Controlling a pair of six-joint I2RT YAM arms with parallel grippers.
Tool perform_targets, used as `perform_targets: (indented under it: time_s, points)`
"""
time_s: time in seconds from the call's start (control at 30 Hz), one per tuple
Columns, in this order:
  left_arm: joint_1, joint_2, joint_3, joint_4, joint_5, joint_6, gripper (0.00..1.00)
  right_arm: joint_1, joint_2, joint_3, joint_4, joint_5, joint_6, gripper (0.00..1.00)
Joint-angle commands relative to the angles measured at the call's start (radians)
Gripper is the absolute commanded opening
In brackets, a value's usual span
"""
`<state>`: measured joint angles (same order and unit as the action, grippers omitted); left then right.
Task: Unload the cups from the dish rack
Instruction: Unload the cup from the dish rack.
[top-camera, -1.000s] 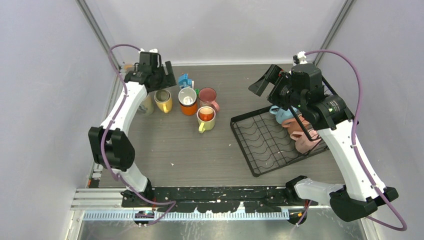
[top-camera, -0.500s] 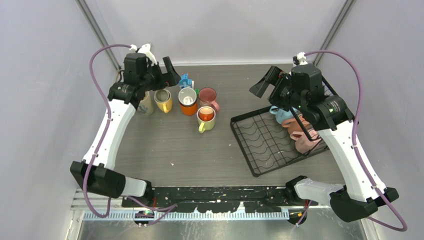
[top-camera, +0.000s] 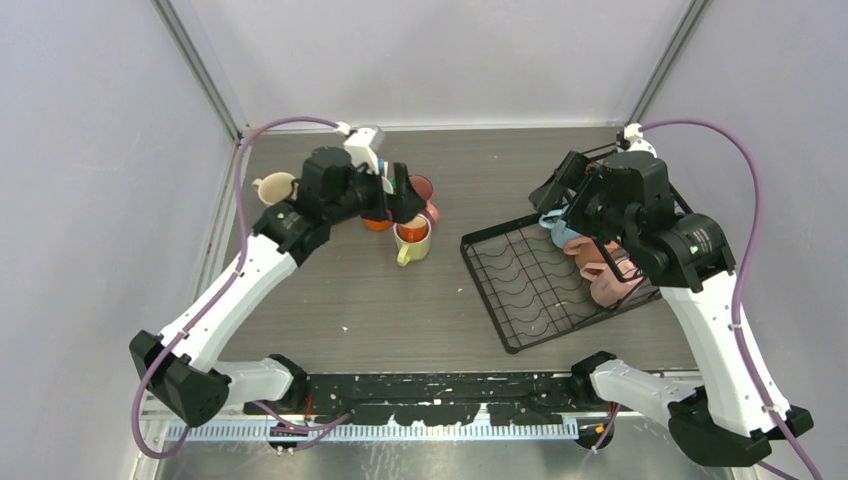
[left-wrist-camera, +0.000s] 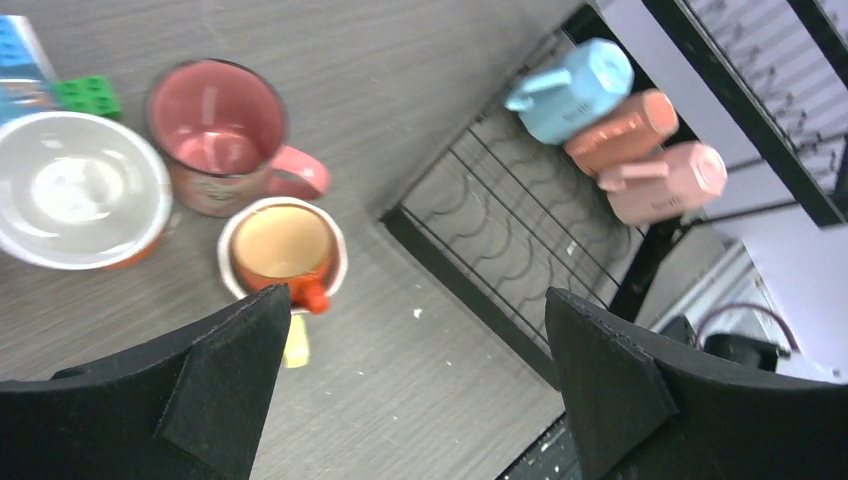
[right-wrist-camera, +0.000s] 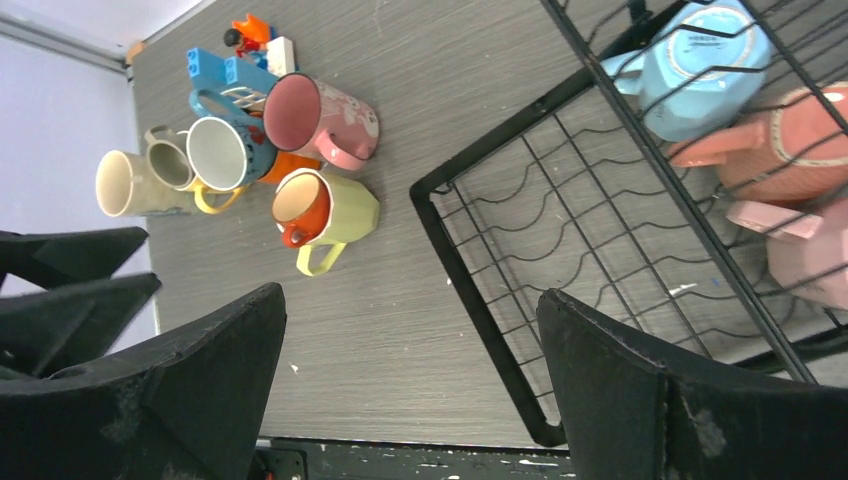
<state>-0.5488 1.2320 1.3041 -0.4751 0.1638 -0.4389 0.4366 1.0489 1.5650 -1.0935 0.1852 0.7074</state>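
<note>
The black wire dish rack sits at the right. Three cups lie in its raised side: blue, orange and pink. The left wrist view shows them as blue, orange and pink. On the table stand a cream cup, a pink cup and a lime cup with an orange cup nested inside. My left gripper is open and empty above these table cups. My right gripper is open and empty above the rack's far corner.
A blue-and-white toy house with a green block stands behind the table cups. A white-lined cup and a yellow-handled cup crowd that group. The cage walls stand at left, right and back.
My left arm has swung from the far left corner rightward over the table cups, uncovering the cream cup. My right gripper has shifted slightly right and toward the front. The cups have not moved.
</note>
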Motion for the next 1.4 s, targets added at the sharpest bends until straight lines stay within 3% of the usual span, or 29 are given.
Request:
perform_targets:
  time_s: [0.0, 0.27, 0.53, 0.87, 1.37]
  points:
    - [-0.121, 0.009, -0.042, 0.16, -0.011, -0.004, 1.0, 0.001, -0.035, 0.018, -0.059, 0.079, 0.001, 1.0]
    - [-0.33, 0.14, -0.131, 0.433, -0.044, -0.002, 1.0, 0.002, -0.104, 0.072, -0.153, 0.092, 0.044, 1.0]
    - [-0.461, 0.389, -0.071, 0.673, 0.03, 0.044, 1.0, 0.002, -0.141, 0.169, -0.192, 0.105, 0.067, 1.0]
    - [-0.501, 0.71, 0.078, 0.873, 0.127, 0.069, 0.99, 0.001, -0.175, 0.249, -0.191, 0.119, 0.033, 1.0]
    - [-0.503, 1.019, 0.265, 1.107, 0.25, 0.126, 0.8, 0.002, -0.253, 0.181, -0.128, 0.083, 0.026, 1.0]
